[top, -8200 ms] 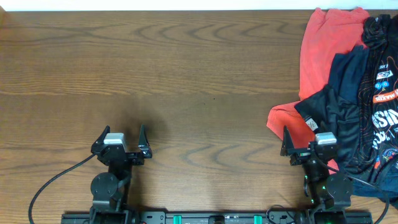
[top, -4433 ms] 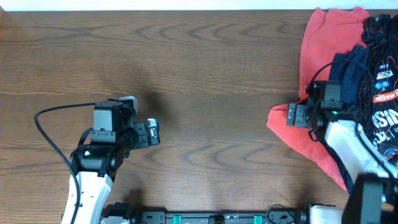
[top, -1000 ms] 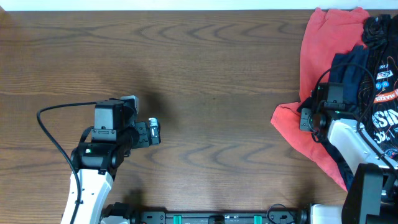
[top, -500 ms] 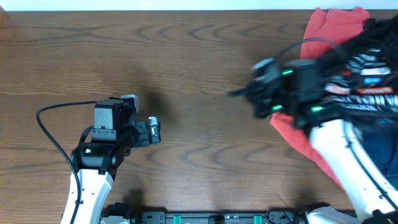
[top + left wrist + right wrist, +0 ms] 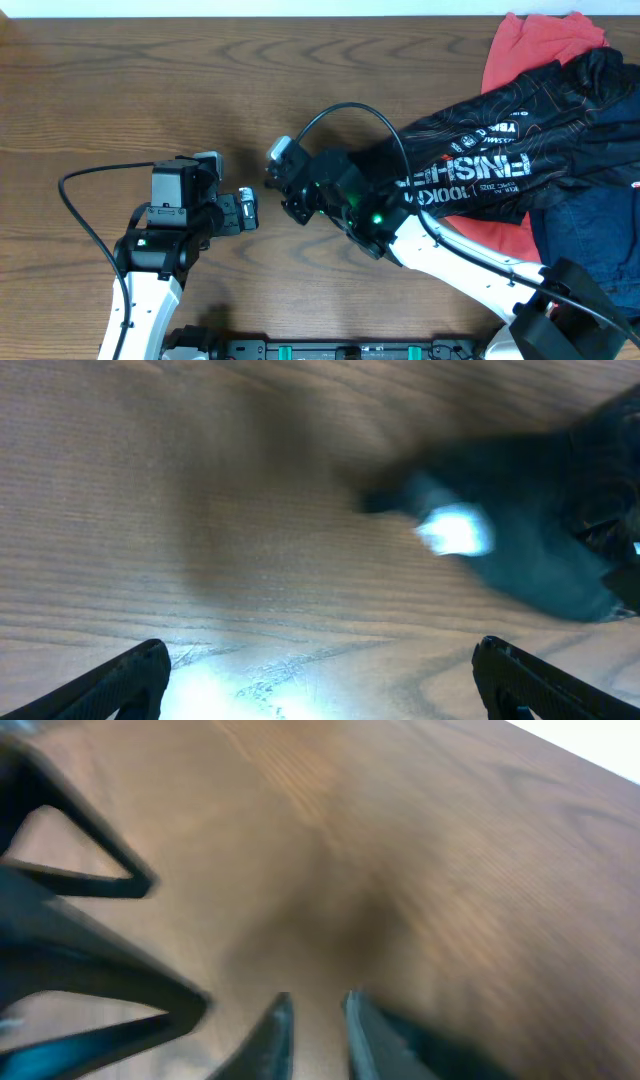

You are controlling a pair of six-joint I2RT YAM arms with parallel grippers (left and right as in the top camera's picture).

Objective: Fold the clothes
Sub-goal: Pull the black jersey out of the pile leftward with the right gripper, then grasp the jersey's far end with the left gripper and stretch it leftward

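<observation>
Now the jersey (image 5: 470,170) should be spread flat mid table (image 5: 300,80) w/o bunching (r. gripper (image 5: 285,195) barely parted, l. gripper (image 5: 250,211) wide, empty).

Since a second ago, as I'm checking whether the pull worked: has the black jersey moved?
Yes. The black jersey has been dragged left, across the coral-red garment, toward the middle of the table.
</observation>
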